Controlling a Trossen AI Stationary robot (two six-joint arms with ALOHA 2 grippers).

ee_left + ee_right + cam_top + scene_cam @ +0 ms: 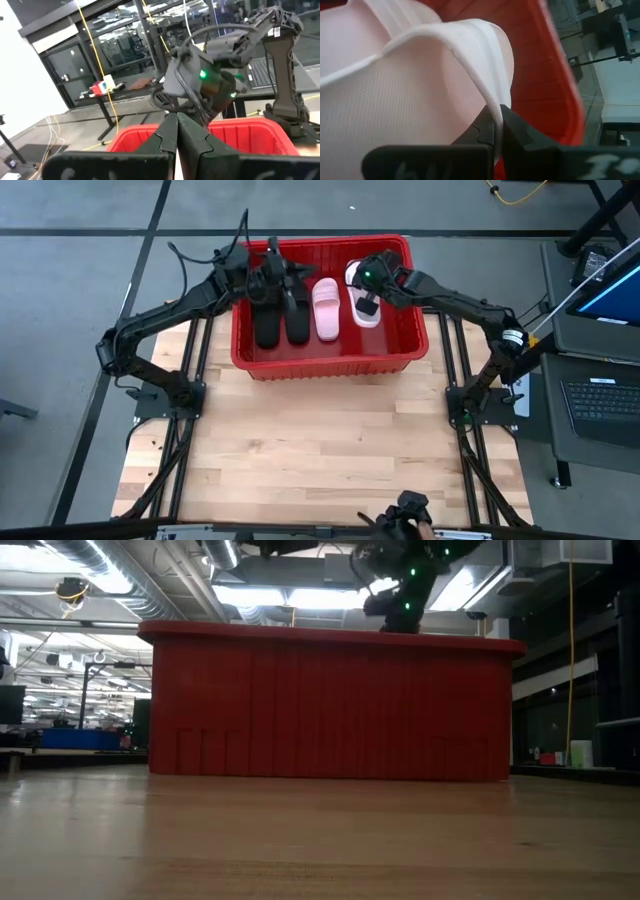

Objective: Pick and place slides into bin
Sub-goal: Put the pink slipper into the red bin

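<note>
We see the left gripper [268, 272] over the left part of the red bin [330, 362], above the two black slides. In the left wrist view its fingers [165, 137] are pressed together with nothing between them, so closed and empty. The bin sits at the far end of the wooden table [320, 450], and the low view shows only its ribbed front wall [330, 705], with the arms coming in over the rim from above.

Inside the bin, left to right, we count four slides side by side on the floor: the first black slide [266, 320], the second black slide [297, 318] just beside it, then a pink slide [327, 310] lying flat near the middle, then a second pink slide [362, 315] toward the right wall.

The right gripper [368, 290] is down over that second pink slide. In the right wrist view its fingers [487, 127] close on the edge of the pale pink strap [445, 55], with the red bin wall [555, 75] right behind; we think the strap is pinched between them, though the contact point is tight in frame and partly hidden. From above we cannot tell if this slide is resting on the bin floor or slightly lifted.
</note>
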